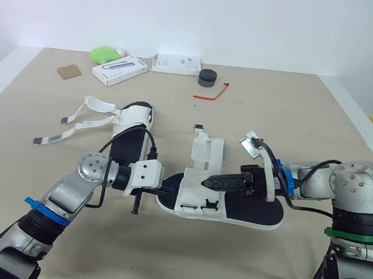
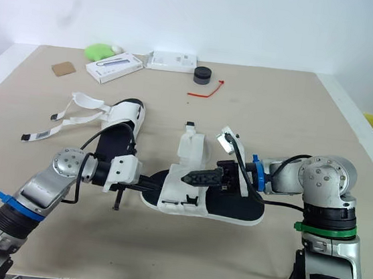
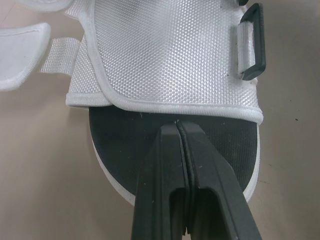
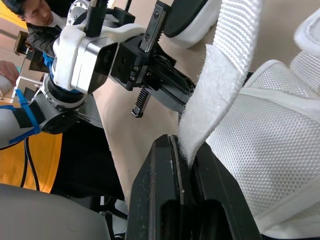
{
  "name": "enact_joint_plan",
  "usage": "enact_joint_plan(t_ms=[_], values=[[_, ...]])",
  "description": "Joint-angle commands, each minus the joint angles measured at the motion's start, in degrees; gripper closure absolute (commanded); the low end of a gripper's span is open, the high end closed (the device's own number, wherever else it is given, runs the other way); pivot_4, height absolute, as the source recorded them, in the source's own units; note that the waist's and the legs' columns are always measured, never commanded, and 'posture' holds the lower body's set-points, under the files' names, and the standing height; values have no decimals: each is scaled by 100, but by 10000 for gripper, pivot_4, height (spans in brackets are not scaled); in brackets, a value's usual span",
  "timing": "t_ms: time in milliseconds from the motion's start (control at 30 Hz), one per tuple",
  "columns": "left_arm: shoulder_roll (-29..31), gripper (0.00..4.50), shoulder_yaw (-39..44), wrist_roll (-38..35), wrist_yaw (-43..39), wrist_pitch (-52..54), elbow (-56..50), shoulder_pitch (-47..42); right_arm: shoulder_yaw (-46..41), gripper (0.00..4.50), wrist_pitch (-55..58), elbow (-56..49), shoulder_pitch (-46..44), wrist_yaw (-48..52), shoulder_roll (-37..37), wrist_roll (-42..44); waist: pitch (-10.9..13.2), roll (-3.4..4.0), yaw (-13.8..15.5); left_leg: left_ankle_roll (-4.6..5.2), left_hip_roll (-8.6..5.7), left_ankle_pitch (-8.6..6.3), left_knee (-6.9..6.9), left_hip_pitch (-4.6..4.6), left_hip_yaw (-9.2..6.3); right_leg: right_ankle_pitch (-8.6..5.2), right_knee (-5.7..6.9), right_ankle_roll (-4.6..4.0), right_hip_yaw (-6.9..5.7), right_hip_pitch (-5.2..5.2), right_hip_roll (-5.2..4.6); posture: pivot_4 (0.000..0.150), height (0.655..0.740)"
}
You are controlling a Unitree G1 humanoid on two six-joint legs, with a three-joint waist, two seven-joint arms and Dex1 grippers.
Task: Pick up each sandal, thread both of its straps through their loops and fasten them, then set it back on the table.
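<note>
While the right jaws clamp the white woven strap (image 4: pixel 220 75), the black plastic loop (image 3: pixel 260 45) lies beyond the left jaws' closed tips.

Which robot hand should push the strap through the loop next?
Right, probably. The right hand pinches the white strap of the sandal, so it can feed it toward the loop. The left hand is shut at the sandal's toe end, likely just steadying it.
</note>
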Motion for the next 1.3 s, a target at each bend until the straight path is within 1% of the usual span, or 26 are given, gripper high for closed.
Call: enact_joint_plan(t_ms=[33,367,667,933,1300], values=[[68,45000,-60,71,-28,14,-48,44,-173,44850,2,-4,-141,-136,-66,370,0,0,0,0,0,0,0,0,0,0,0,0,0,0,0,1500,7400],[54,45000,-76,81,-4,15,-57,60,-141,44850,2,132,-26,-508,-131,705,0,0,0,0,0,0,0,-2,0,0,0,0,0,0,-1,1500,7400],[56,45000,-92,103,0,-15,-34,82,-183,44850,2,377,-41,-1083,0,1161,0,0,0,0,0,0,0,-4,1,0,0,0,1,1,-1,1500,7400],[55,45000,-87,114,32,-8,-39,110,-117,44850,2,220,139,-1395,-82,1411,0,0,0,0,0,0,0,-5,0,-1,0,1,1,1,-1,1500,7400],[56,45000,-92,128,58,-4,-1,95,-16,44850,2,-43,268,-1472,-133,1259,-1,0,0,2,2,-1,0,-6,0,-1,0,2,1,4,1,1500,7400]])
